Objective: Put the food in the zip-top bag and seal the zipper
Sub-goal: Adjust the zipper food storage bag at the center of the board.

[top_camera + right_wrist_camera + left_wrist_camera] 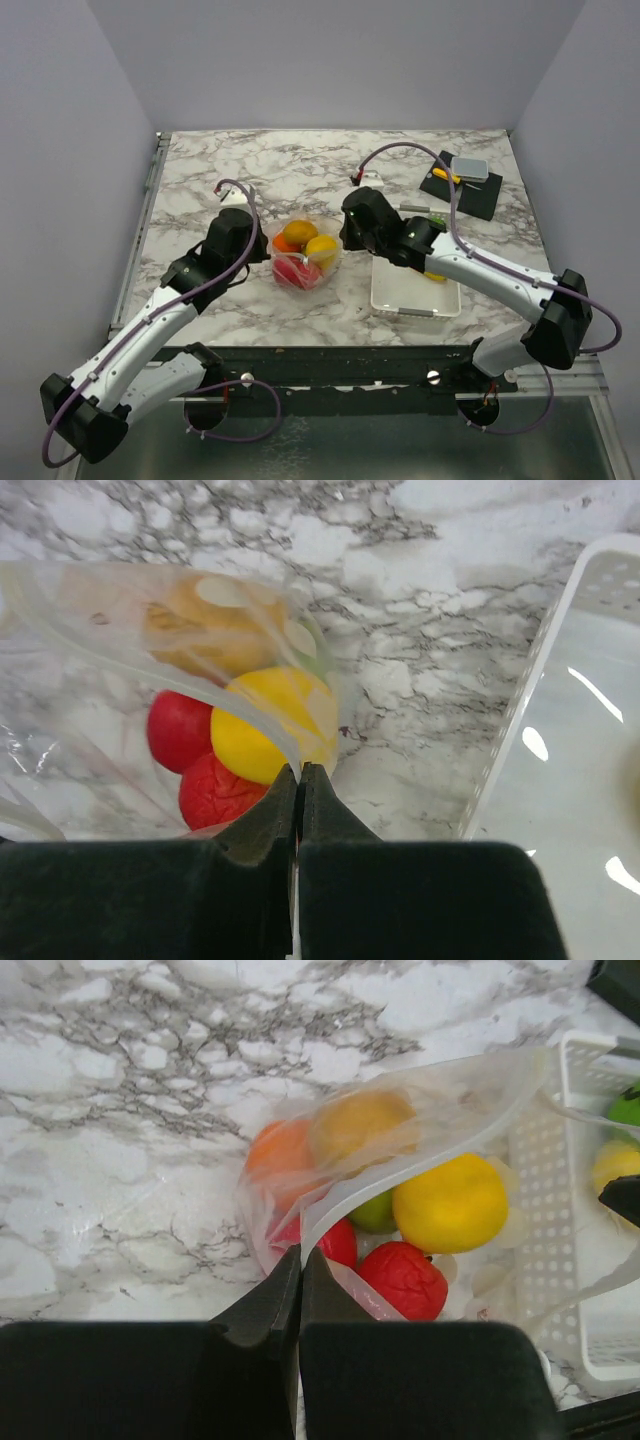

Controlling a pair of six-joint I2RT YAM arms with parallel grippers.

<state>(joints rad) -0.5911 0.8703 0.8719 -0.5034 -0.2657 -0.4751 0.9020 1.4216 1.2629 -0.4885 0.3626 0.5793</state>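
The clear zip-top bag (305, 258) sits mid-table with its mouth held open between both arms. Inside lie food pieces: an orange one (298, 233), a yellow one (322, 248) and a red one (297, 270). My left gripper (300, 1255) is shut on the pale zipper (400, 1175) at the bag's left end, close to a wrinkled red fruit (402, 1278). At the bag's right end my right gripper (300, 770) is shut on the zipper (150, 655), beside the yellow fruit (265, 720). From above, the left gripper (262, 250) and right gripper (345, 235) flank the bag.
A white slotted basket (415, 298) lies just right of the bag, under the right arm, with a green piece (625, 1108) and a yellow piece (615, 1163) in it. A black board (462, 188) carrying a grey box stands at the back right.
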